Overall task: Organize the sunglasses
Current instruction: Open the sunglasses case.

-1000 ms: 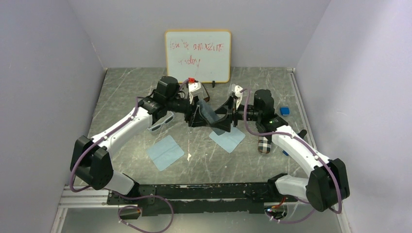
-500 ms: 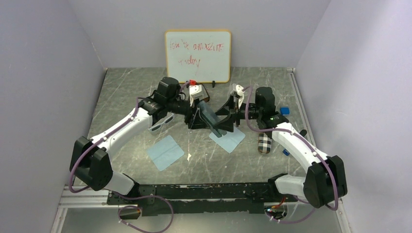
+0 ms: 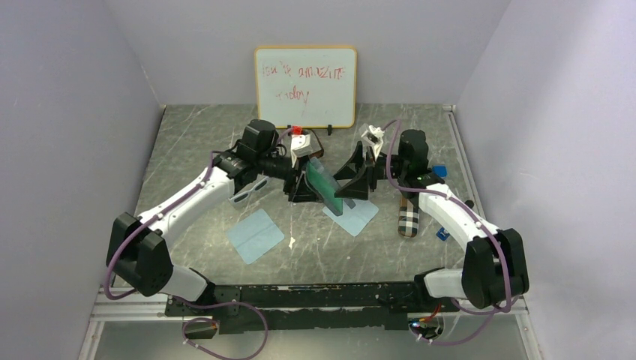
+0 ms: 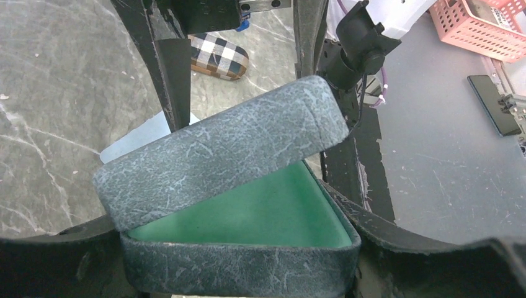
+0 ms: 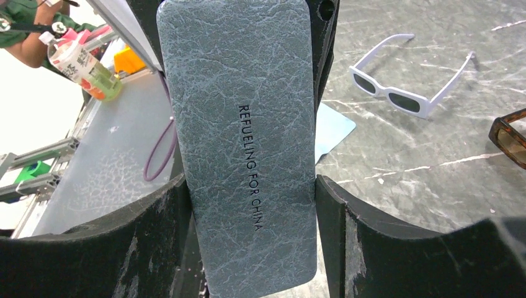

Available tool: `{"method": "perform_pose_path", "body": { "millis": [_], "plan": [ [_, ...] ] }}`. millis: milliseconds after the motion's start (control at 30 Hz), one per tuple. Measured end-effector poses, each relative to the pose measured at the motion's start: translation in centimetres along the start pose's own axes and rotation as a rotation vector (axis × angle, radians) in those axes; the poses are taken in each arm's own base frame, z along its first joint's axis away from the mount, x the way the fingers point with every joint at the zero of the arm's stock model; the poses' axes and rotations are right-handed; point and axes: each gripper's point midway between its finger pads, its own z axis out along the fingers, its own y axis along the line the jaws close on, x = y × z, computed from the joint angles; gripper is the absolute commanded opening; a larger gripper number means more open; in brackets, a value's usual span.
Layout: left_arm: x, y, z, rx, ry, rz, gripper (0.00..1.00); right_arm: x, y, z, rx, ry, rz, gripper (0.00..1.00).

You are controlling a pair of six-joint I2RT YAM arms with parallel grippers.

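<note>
A grey-blue case hangs above the table between both grippers, its lid raised and the green lining showing. My left gripper is shut on the case's base, seen in the top view with the gripper at the table's middle. My right gripper is shut on the lid, one finger on each long edge, and stands to the right of the case. The white sunglasses lie open on the table, partly under my left arm. Only a corner of the brown sunglasses shows.
A plaid case lies under my right forearm. Two light-blue cloths lie flat, one at front left and one below the held case. A whiteboard leans on the back wall. A small blue object sits at right.
My right gripper has turned almost in place with the lid, so the case stands wider open and its green lining shows. The right forearm has shifted, uncovering more of the plaid case.
</note>
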Motion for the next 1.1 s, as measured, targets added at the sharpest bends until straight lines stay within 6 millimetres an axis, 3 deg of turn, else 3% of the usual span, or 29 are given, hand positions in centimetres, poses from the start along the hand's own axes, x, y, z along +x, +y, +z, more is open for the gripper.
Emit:
{"method": "perform_pose_path", "body": {
  "millis": [433, 533, 733, 900, 1100],
  "plan": [
    [0.2, -0.3, -0.2, 0.011, 0.006, 0.024, 0.05, -0.1, -0.2, -0.4, -0.007, -0.004, 0.022, 0.61],
    [0.6, 0.0, -0.8, -0.007, 0.02, -0.001, 0.05, -0.3, -1.7, -1.5, 0.063, -0.023, 0.048, 0.62],
    [0.4, -2.0, -1.1, 0.055, 0.016, -0.014, 0.05, -0.2, -4.4, -2.9, 0.189, -0.048, 0.083, 0.65],
    [0.4, -2.2, -1.2, 0.055, 0.019, -0.022, 0.05, -0.3, -4.2, -2.8, 0.184, -0.047, 0.076, 0.64],
    [0.0, -2.2, -1.1, 0.055, 0.007, -0.021, 0.05, -1.4, -1.9, -1.9, 0.18, -0.032, -0.075, 0.57]
  ]
}}
